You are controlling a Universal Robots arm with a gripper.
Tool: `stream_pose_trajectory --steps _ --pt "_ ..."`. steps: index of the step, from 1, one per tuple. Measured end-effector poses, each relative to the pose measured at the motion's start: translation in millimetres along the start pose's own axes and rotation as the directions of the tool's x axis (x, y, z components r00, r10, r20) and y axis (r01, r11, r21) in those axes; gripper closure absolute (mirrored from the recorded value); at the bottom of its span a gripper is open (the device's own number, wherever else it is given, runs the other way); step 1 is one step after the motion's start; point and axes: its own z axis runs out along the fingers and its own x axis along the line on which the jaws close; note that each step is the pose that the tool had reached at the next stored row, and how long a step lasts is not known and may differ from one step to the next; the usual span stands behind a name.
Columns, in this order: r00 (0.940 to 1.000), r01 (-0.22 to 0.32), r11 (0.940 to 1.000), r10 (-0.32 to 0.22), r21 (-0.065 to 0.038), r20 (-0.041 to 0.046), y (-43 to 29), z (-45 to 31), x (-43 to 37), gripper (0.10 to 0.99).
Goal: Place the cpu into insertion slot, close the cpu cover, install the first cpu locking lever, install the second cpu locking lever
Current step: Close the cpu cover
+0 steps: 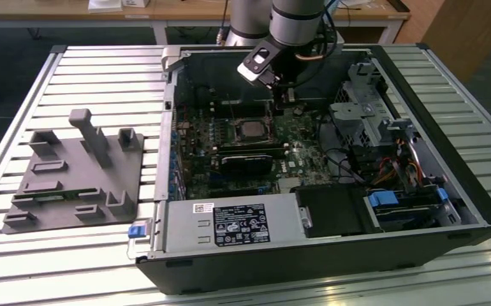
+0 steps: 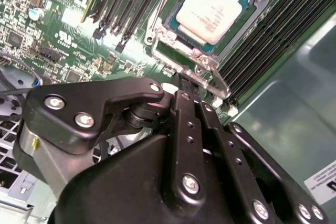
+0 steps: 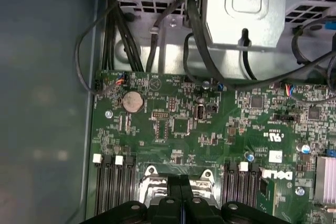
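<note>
While the cpu (image 2: 210, 10) sits beside the raised cpu cover (image 2: 176, 45), the pinched-shut gripper (image 2: 185, 81) stands at its edge; closing the cover, judged pending, needs precision.

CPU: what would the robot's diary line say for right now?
cpu: seated | cpu cover: still up | end effector: shut, tips by cover's edge

White logo print (image 3: 276, 174) on green circuit board (image 3: 231, 114)
</note>
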Motion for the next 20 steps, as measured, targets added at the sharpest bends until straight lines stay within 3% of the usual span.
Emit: stream_pose_trajectory --steps 20 --pt "1.0 0.0 1.0 0.0 0.0 -0.0001 -11.3 5.3 0.1 0.98"
